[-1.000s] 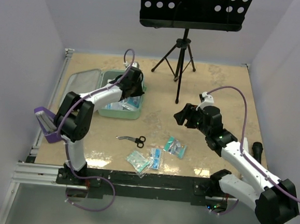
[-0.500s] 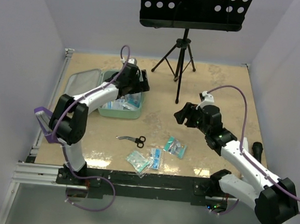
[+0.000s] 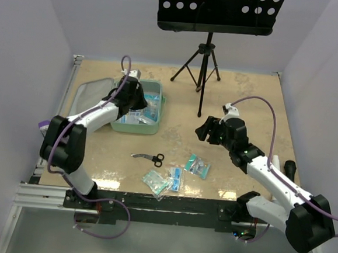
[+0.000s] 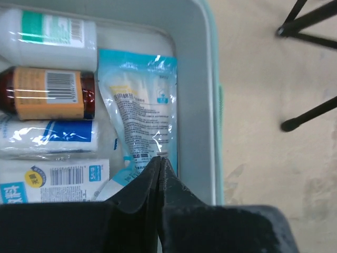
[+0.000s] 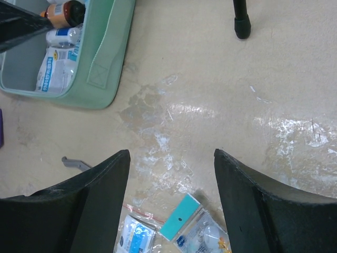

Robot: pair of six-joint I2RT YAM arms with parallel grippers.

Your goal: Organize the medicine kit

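The mint-green medicine kit (image 3: pixel 152 127) lies open at the table's back left, with its lid (image 3: pixel 91 94) flat to the left. My left gripper (image 3: pixel 134 95) hovers over its inside, jaws shut with nothing between them. In the left wrist view the shut tips (image 4: pixel 159 158) hang above a blue pouch (image 4: pixel 139 114) lying by the kit's right wall (image 4: pixel 205 105). A white bottle (image 4: pixel 47 31), a brown bottle (image 4: pixel 47 95), a roll (image 4: pixel 47 135) and a box (image 4: pixel 52 178) fill the left part. My right gripper (image 3: pixel 207 131) is open above bare table, empty (image 5: pixel 171 153).
Black scissors (image 3: pixel 149 157) and three clear packets (image 3: pixel 156 182) (image 3: pixel 175 178) (image 3: pixel 197 165) lie near the front edge. A music stand's tripod (image 3: pixel 203 67) stands at the back, one foot (image 5: pixel 242 26) near the right gripper. A purple holder (image 3: pixel 42 126) peeks out at the left edge.
My left gripper has swung left from the kit's right side to over its middle. The right arm has hardly moved.
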